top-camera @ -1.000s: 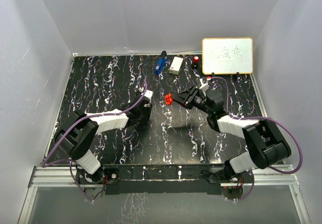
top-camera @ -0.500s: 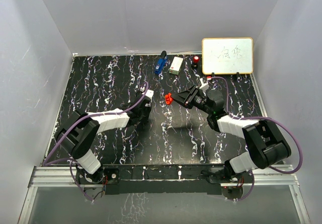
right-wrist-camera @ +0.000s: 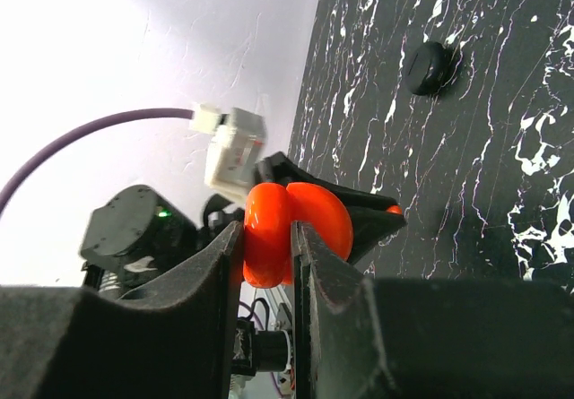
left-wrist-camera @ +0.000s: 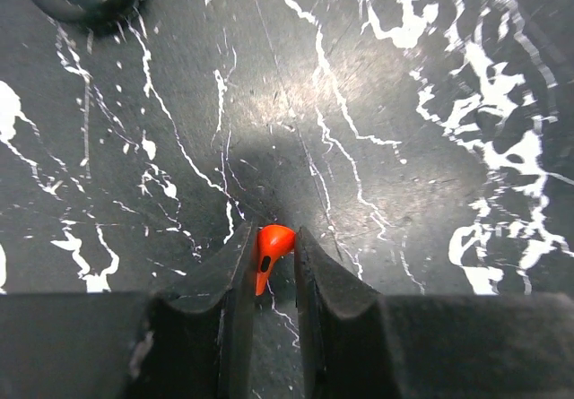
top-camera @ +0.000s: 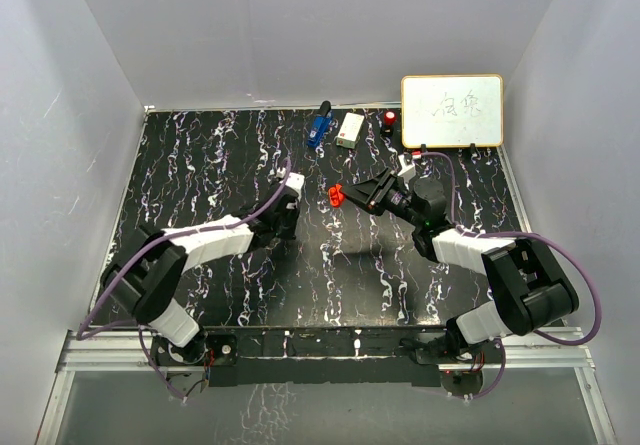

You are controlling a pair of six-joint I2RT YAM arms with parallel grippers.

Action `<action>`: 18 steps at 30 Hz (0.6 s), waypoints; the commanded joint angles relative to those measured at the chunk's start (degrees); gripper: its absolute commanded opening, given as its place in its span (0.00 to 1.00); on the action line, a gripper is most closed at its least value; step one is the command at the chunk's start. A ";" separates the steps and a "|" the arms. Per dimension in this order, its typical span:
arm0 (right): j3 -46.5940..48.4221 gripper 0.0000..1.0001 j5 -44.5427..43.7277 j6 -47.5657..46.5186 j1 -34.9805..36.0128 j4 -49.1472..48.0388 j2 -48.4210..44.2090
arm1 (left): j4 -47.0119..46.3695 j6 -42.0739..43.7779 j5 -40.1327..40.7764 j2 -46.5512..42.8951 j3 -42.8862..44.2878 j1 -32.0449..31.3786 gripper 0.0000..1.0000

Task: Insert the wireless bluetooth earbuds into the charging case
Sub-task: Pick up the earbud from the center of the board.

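We hold one red-and-black earbud (left-wrist-camera: 276,238), pinched narrow in the left gripper (left-wrist-camera: 272,248), stem pointing wristward; red charging case (right-wrist-camera: 309,220), clamped in the right gripper (right-wrist-camera: 267,230), sits near to its right.

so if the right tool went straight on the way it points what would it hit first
Most likely the left tool, shut on the red earbud, which sits just beyond the red charging case clamped in the right tool. Depth is hard to judge, so it could pass above.
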State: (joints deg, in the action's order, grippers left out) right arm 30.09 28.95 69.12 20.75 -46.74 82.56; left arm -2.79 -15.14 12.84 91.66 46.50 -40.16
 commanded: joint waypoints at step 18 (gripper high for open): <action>-2.13 0.04 7.17 11.19 -1.29 -19.06 9.00 | -38.08 -6.74 -14.14 -25.09 -12.00 0.00 0.00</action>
State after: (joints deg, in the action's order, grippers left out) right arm 28.27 33.41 76.12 19.75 -55.88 89.82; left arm -27.75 -19.62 4.67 67.05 37.89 -40.25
